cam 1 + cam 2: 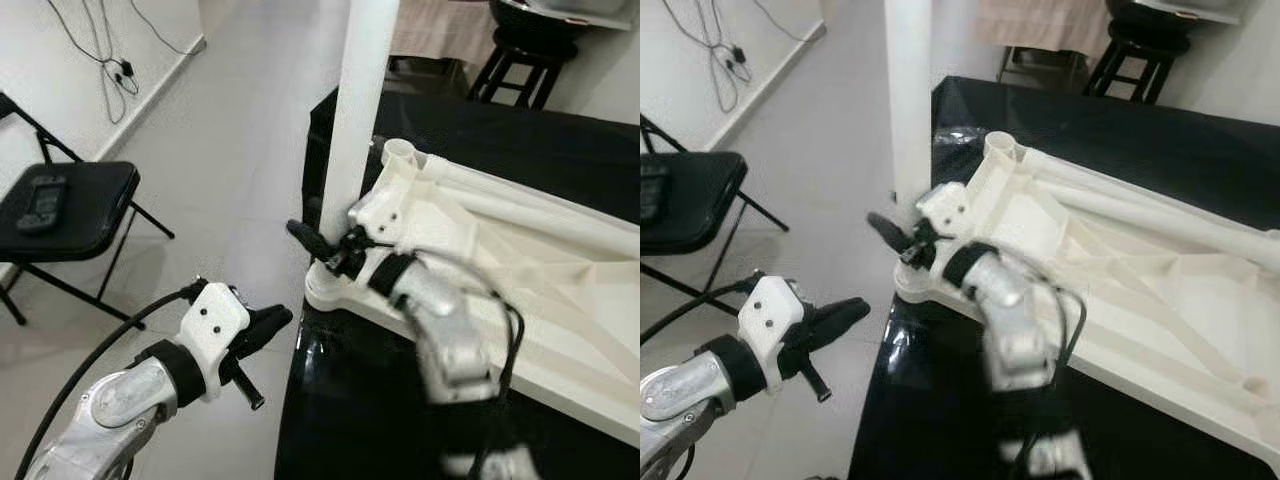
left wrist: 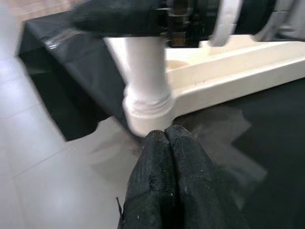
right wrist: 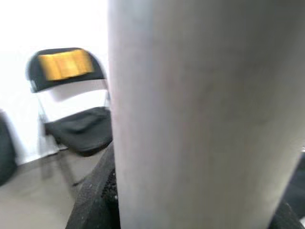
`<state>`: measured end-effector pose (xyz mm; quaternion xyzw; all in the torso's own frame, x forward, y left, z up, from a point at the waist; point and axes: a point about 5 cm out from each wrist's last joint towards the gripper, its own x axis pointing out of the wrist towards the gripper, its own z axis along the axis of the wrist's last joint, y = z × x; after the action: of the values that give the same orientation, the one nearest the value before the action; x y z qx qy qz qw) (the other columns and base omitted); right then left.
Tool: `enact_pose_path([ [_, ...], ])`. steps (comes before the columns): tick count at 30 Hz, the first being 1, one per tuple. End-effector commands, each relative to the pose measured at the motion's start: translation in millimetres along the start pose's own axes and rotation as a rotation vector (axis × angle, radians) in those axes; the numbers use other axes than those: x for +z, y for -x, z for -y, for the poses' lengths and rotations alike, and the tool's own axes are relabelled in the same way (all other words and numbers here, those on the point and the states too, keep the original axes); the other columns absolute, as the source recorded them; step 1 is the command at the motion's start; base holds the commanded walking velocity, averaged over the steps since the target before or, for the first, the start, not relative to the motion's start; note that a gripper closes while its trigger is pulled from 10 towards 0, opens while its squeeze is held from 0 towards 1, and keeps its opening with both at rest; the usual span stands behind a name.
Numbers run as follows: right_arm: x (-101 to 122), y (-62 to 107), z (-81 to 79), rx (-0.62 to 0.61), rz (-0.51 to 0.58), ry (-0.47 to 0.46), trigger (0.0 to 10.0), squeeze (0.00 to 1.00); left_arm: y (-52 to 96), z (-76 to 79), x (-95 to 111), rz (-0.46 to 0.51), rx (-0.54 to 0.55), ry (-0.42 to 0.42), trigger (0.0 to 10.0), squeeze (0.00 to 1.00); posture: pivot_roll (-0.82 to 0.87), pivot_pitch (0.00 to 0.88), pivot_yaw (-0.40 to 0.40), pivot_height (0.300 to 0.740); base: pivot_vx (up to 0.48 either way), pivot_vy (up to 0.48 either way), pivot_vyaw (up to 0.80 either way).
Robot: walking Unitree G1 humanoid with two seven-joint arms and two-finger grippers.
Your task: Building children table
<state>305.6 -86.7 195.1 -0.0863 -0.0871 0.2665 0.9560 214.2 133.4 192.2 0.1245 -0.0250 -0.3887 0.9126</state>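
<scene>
The white children's table top (image 1: 520, 270) lies upside down on a black table (image 1: 370, 410). A white table leg (image 1: 360, 100) stands upright in the corner socket nearest me. My right gripper (image 1: 330, 250) is shut on this leg just above its base; in the right wrist view the leg (image 3: 205, 114) sits between the black fingers (image 3: 95, 200). My left gripper (image 1: 270, 322) hovers beyond the black table's left edge, shut and holding nothing, pointing at the leg's base (image 2: 145, 109). A second socket (image 1: 400, 152) behind the leg stands bare.
A black folding chair (image 1: 70, 205) with a dark handset (image 1: 42, 203) on its seat stands on the floor at the left. Cables (image 1: 110, 60) hang on the left wall. A black stool (image 1: 525, 55) stands behind the table.
</scene>
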Motion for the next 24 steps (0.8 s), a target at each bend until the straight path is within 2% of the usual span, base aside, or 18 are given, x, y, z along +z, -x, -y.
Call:
enact_pose_path([
  [1,-40.0,13.7,4.4,0.011,-0.241,0.089,0.0,0.0,-0.8,1.2,-1.1,-0.005,-0.014,0.006,10.0,0.0,0.04,0.204,-0.097,0.74,0.0,0.0,0.0],
  [4,-38.9,4.7,10.5,0.05,-0.234,0.068,0.0,0.0,-3.1,1.3,-0.5,0.002,-0.017,0.004,10.0,0.0,0.06,0.2,-0.117,0.74,0.0,0.0,0.0],
  [6,-38.9,4.7,10.5,0.05,-0.234,0.068,0.0,0.0,-3.1,1.3,-0.5,0.002,-0.017,0.004,10.0,0.0,0.06,0.2,-0.117,0.74,0.0,0.0,0.0],
  [7,-39.5,0.8,11.9,0.06,-0.239,0.044,1.3,0.0,-2.9,0.9,-0.6,0.001,-0.012,0.002,10.0,0.0,0.06,0.199,-0.119,0.74,0.0,0.0,0.0],
  [8,-39.5,0.8,11.9,0.06,-0.239,0.044,1.3,0.0,-2.9,0.9,-0.6,0.001,-0.012,0.002,10.0,0.0,0.06,0.199,-0.119,0.74,0.0,0.0,0.0],
  [9,-37.7,-2.3,11.1,0.064,-0.239,0.042,10.0,0.0,-2.0,0.1,-0.7,-0.001,-0.006,-0.002,10.0,0.0,0.06,0.198,-0.117,0.74,0.0,0.0,0.0],
  [10,-37.7,-2.3,11.1,0.064,-0.239,0.042,10.0,0.0,-2.0,0.1,-0.7,-0.001,-0.006,-0.002,10.0,0.0,0.06,0.198,-0.117,0.74,0.0,0.0,0.0],
  [11,-33.1,-9.8,8.3,0.117,-0.214,0.027,10.0,0.29,-1.4,-1.2,-0.4,-0.002,-0.001,-0.005,10.0,0.0,0.06,0.197,-0.112,0.74,0.0,0.0,0.0],
  [14,-27.7,-14.5,3.9,0.156,-0.195,0.019,10.0,0.29,-1.4,-1.7,-0.1,-0.002,0.001,-0.006,10.0,0.0,0.07,0.197,-0.109,0.74,0.0,0.0,0.0],
  [15,-19.5,-20.4,-0.3,0.224,-0.158,0.001,10.0,1.0,-2.2,-0.9,0.2,-0.001,-0.002,-0.006,10.0,0.0,0.07,0.198,-0.109,0.74,0.0,0.0,0.0],
  [16,-19.5,-20.4,-0.3,0.224,-0.158,0.001,10.0,1.0,-2.2,-0.9,0.2,-0.001,-0.002,-0.006,10.0,0.0,0.07,0.198,-0.109,0.74,0.0,0.0,0.0],
  [19,3.4,-29.4,-6.7,0.441,-0.037,-0.025,10.0,1.0,-3.0,0.7,0.2,0.0,-0.007,-0.002,10.0,0.0,0.07,0.2,-0.107,0.74,0.0,0.0,0.0],
  [20,7.4,-30.0,-6.3,0.515,-0.014,-0.016,10.0,0.61,-3.2,1.1,0.2,0.001,-0.007,-0.001,10.0,0.0,0.08,0.199,-0.109,0.74,0.0,0.0,0.0],
  [22,9.3,-30.4,-5.6,0.562,-0.004,-0.01,10.0,0.61,-3.3,1.3,0.3,0.001,-0.007,-0.001,10.0,0.0,0.08,0.199,-0.109,0.74,0.0,0.0,0.0],
  [23,7.9,-31.4,-4.6,0.644,-0.01,0.0,10.0,0.0,-3.7,1.8,0.6,0.003,-0.007,0.0,10.0,0.0,0.09,0.197,-0.117,0.74,0.0,0.0,0.0],
  [24,7.9,-31.4,-4.6,0.644,-0.01,0.0,10.0,0.0,-3.7,1.8,0.6,0.003,-0.007,0.0,10.0,0.0,0.09,0.197,-0.117,0.74,0.0,0.0,0.0],
])
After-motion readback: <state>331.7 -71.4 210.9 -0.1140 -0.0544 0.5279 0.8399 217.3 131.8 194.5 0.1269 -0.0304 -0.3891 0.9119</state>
